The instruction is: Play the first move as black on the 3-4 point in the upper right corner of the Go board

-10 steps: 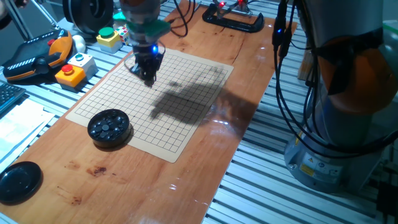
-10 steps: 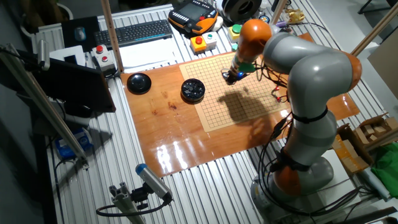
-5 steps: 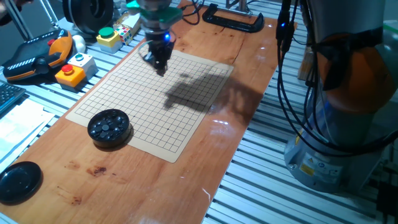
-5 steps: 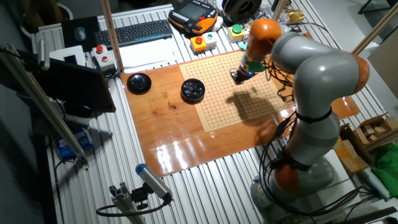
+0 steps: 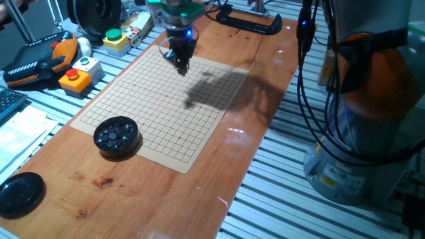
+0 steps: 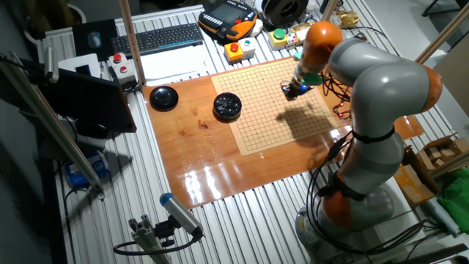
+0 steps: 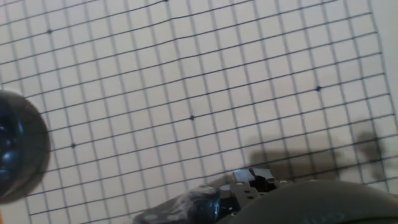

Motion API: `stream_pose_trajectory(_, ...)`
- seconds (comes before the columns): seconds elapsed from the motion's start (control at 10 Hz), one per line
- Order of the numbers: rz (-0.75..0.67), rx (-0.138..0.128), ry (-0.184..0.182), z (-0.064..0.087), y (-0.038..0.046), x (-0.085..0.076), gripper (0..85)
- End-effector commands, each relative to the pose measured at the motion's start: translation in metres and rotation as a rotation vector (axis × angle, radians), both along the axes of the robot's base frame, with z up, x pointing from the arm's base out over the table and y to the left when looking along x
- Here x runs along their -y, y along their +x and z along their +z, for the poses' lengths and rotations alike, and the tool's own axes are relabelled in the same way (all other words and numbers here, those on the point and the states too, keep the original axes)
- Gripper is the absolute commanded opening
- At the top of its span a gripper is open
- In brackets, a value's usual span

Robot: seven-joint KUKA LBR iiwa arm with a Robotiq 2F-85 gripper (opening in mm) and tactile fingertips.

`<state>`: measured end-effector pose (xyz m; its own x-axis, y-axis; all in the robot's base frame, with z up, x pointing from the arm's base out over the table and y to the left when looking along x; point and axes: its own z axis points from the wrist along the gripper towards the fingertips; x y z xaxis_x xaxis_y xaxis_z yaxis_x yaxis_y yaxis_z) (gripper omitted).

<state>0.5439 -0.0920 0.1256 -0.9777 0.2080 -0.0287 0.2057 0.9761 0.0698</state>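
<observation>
The board (image 5: pixel 159 109) is pale tan, ruled with a fine grid of thin dark lines and a few small dark dots at crossings. It lies on a glossy reddish-brown wooden desk (image 5: pixel 133 199) with darker grain marks. A round black bowl (image 5: pixel 117 136) with a ribbed rim sits at the board's near left edge, and a flat black lid (image 5: pixel 20 193) lies further left. The arm (image 6: pixel 374 95) is light grey with orange joints; the hand (image 5: pixel 182 61) is black with a small blue light above it. At the far left stand yellow button boxes (image 5: pixel 78 74) with red and green buttons.
</observation>
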Motion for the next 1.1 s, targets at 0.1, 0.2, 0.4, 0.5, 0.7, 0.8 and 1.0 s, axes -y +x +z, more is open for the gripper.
stream_pose_trajectory(0.1, -0.013, -0.002, -0.003, 0.004, -0.0035, 0.013, 0.7)
stream_pose_trajectory(0.2, -0.016, 0.003, -0.013, 0.004, -0.0061, 0.018, 0.7)
stream_pose_trajectory(0.4, -0.025, 0.005, -0.014, 0.002, -0.0098, 0.025, 0.7)
stream_pose_trajectory(0.5, -0.030, 0.007, -0.015, 0.002, -0.0102, 0.026, 0.7)
stream_pose_trajectory(0.7, -0.051, 0.014, 0.008, 0.002, -0.0102, 0.026, 0.7)
stream_pose_trajectory(0.8, -0.061, 0.013, 0.014, 0.002, -0.0102, 0.026, 0.7)
stream_pose_trajectory(1.0, -0.081, 0.004, 0.015, 0.002, -0.0102, 0.026, 0.7)
